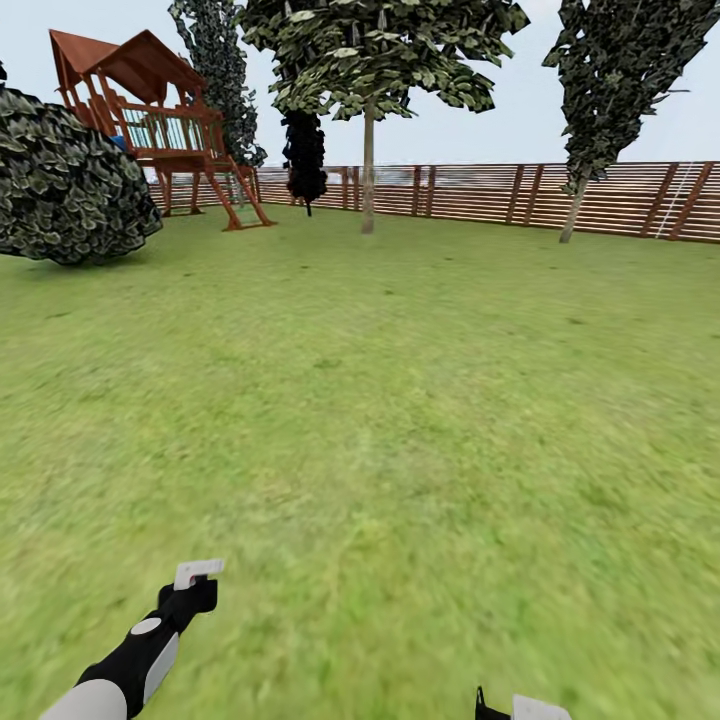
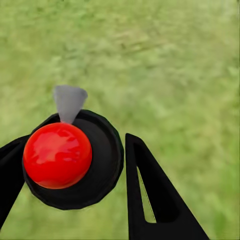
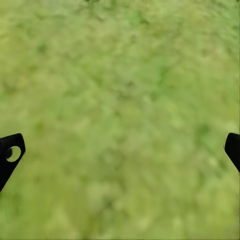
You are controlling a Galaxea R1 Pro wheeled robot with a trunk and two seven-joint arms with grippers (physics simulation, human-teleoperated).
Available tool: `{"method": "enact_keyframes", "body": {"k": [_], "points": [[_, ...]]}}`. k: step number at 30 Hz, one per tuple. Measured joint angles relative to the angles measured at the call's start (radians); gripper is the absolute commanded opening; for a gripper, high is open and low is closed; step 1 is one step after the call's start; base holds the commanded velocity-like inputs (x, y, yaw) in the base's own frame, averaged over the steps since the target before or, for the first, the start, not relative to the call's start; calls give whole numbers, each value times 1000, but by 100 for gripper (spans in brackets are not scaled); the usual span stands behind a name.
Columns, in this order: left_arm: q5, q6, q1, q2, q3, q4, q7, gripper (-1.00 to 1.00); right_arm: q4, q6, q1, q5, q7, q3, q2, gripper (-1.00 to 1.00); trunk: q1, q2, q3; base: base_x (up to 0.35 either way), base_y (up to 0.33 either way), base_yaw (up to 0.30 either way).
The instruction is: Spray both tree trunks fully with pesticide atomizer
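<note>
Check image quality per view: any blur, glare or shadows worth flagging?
Head view: grass smeared and textureless up close, fence and trees sharper; soft shadow under the bush. Left wrist view: white glare spots on the atomizer's red top, held in the left claw; ground blurred. Right wrist view: uniformly blurry grass between the open right claw tips; no shadows.

Left tool (image 2: 75,185) is clamped around the atomizer (image 2: 65,157); right tool (image 3: 120,152) hangs with fingers wide apart.
</note>
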Motion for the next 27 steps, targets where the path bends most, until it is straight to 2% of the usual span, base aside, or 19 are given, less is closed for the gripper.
{"method": "enact_keyframes", "body": {"k": [27], "points": [[-1, 0, 0, 0, 0, 0, 0, -100, 0, 0, 0, 0, 0, 0, 0, 100, 0, 0, 0, 340, 0, 0]]}}
